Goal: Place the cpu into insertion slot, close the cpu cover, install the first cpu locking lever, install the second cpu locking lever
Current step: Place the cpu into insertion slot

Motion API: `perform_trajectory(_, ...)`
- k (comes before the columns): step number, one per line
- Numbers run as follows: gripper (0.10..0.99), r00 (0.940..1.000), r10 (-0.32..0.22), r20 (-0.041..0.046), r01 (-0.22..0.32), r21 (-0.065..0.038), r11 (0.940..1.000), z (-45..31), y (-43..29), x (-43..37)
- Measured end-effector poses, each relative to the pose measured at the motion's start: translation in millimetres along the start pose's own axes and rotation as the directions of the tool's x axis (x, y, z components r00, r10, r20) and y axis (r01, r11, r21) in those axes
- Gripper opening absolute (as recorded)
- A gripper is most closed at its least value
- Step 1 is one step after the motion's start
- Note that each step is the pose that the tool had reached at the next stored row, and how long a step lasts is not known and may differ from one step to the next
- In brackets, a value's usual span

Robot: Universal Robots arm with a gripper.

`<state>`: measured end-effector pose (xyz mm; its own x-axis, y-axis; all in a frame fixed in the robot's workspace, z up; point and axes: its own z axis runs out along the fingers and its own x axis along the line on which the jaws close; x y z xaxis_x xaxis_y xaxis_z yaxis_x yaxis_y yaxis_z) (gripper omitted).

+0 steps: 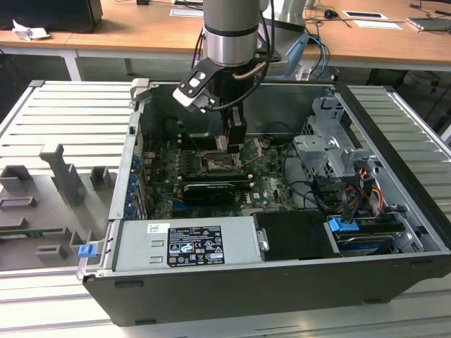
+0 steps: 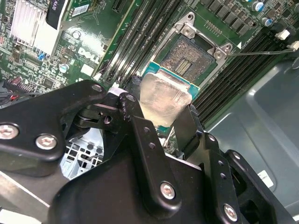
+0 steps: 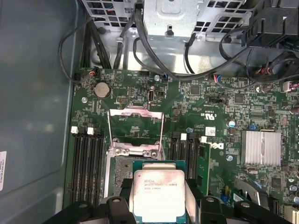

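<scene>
Gripper (image 2: 161, 116), clamped on chip (image 3: 159, 193) just above socket (image 2: 189, 56): a tilted or offset descent would likely damage both.

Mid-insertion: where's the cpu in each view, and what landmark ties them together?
Exterior view: cpu, pale patch at the claw tip, over the insertion slot.
Second wrist view: cpu, clamped in the claw, beside the slot.
First wrist view: cpu, clamped, overlapping the slot.
Shared landmark: the insertion slot's dark pin field.
</scene>
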<state>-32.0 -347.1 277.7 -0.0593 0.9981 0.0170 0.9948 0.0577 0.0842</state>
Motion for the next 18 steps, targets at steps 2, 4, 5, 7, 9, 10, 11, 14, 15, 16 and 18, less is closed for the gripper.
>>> perform_trajectory(2, 0.525, 1.0, 0.0, 0.0003, 0.0, 0.0, 1.0, 1.1, -0.1, 0.6)
perform_trajectory(4, 0.525, 1.0, 0.002, 0.0006, -0.002, 0.0, 1.0, 2.9, 0.0, 4.7)
perform_trajectory(5, 0.525, 1.0, 0.004, 0.0006, -0.004, 0.0, 1.0, 3.9, 0.0, 6.3)
perform_trajectory(7, 0.525, 0.9999, 0.015, 0.0016, -0.015, 0.0, 0.9999, 6.5, -0.1, 7.6)
perform_trajectory(9, 0.525, 0.9989, 0.047, 0.0045, -0.047, -0.001, 0.9989, 9.1, -0.3, 7.8)
perform_trajectory(10, 0.525, 0.9982, 0.06, 0.0062, -0.06, -0.001, 0.9982, 10.4, -0.4, 7.8)
perform_trajectory(11, 0.525, 0.9981, 0.061, 0.0066, -0.061, 0.002, 0.9982, 13.8, -1.4, 7.9)
perform_trajectory(14, 0.525, 0.9981, 0.061, 0.0063, -0.061, 0.003, 0.9982, 16.1, -3.9, 8.1)
perform_trajectory(15, 0.525, 0.9981, 0.061, 0.0064, -0.061, 0.003, 0.9982, 16.7, -5.3, 8.1)
perform_trajectory(16, 0.525, 0.9981, 0.061, 0.0064, -0.061, 0.003, 0.9981, 18.3, -6.2, 8.2)
perform_trajectory(18, 0.525, 0.9981, 0.061, 0.0063, -0.061, 0.003, 0.9981, 22.8, -7.8, 8.4)
